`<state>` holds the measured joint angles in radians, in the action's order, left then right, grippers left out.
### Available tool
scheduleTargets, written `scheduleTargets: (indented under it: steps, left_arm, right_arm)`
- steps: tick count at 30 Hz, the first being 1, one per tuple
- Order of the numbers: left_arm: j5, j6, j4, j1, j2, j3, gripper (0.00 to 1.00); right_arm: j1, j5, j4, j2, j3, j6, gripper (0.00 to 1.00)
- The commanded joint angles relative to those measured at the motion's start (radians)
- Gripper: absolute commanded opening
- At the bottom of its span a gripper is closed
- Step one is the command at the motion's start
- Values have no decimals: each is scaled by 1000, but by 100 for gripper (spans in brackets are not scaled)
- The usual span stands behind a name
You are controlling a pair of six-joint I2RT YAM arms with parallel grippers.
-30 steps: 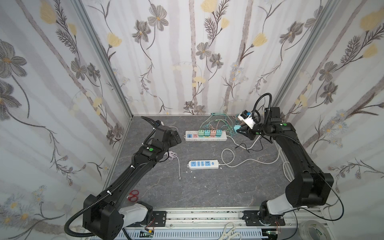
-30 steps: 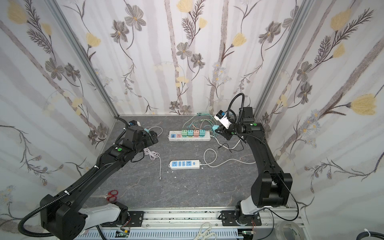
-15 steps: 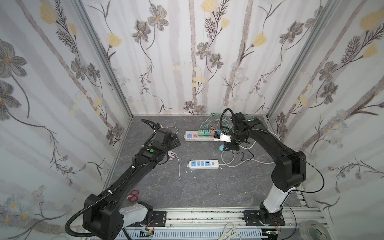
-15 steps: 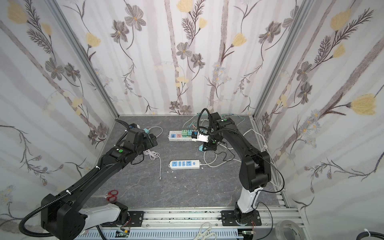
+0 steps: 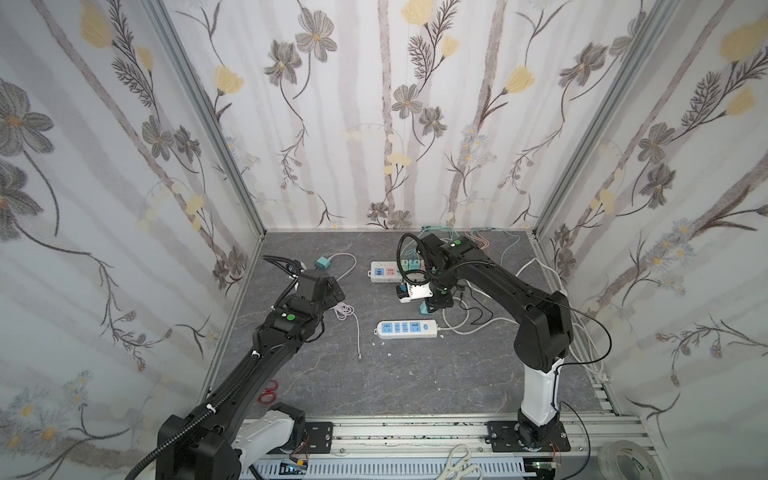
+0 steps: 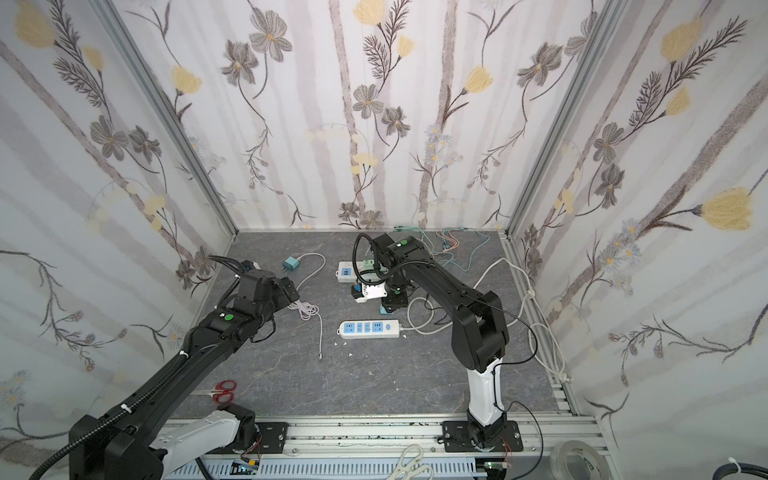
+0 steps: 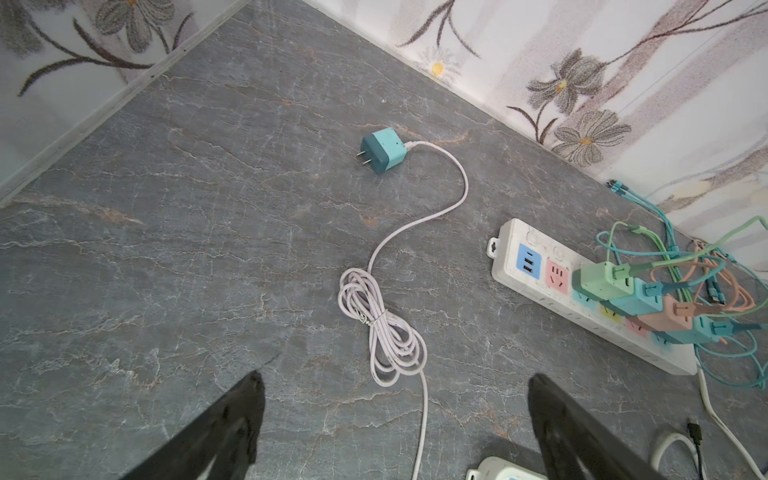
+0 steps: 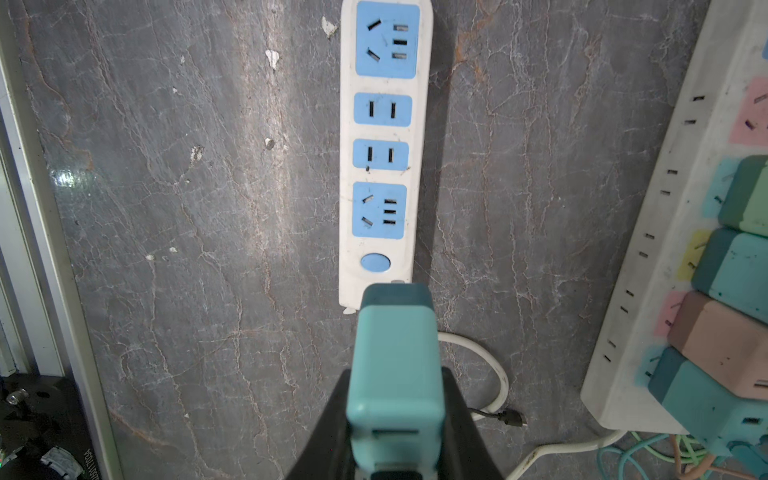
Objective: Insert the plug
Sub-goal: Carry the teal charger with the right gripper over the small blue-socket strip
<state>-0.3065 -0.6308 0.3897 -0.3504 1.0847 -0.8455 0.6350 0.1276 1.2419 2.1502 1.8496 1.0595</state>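
- Right end effector [image 8: 395,419] was clamped on the teal plug [image 8: 395,365], one black finger on each side of its body; jaws narrow.
- The plug's prongs were hidden in the right wrist view, and its darker front end pointed at the blue-socket power strip [image 8: 380,166].
- In both top views the teal plug [image 5: 424,308] hung just behind the strip [image 5: 407,328], near its button and cord end. I could not tell if it touched the bench [image 5: 332,374].
- All four blue sockets showed open slots in the right wrist view.
- Left end effector [image 7: 395,380] was spread wide and gripped nothing, above the bench, with the tied bundle of the white cable [image 7: 382,328] between its fingers in the left wrist view.
- That cable ran to a second teal plug [image 7: 384,149], which lay on its side with its prongs showing, near the back left corner.
- The long white strip [image 7: 540,270] sat toward the back wall, with several coloured chargers plugged into it in a row.
- Red scissors [image 6: 224,390] lay at the front left of the bench.
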Motion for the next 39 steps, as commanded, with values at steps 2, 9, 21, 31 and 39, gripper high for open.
scheduleTargets:
  steps: [2, 9, 21, 31, 39]
  left_arm:
    - [-25, -24, -24, 12, -15, 18, 100]
    - [-23, -26, -28, 25, -20, 25, 100]
    - [-18, -32, -30, 30, -25, 39, 100]
    - [-10, -35, -35, 33, -17, 39, 100]
    - [-10, -36, -33, 34, -20, 41, 100]
  right_arm:
    - [35, -32, 61, 69, 78, -17, 5]
    - [70, -57, 30, 111, 91, -27, 0]
    - [112, -88, 12, 157, 79, -41, 0]
    - [112, -82, 16, 164, 77, -33, 0]
    - [111, -102, 12, 175, 74, -33, 0]
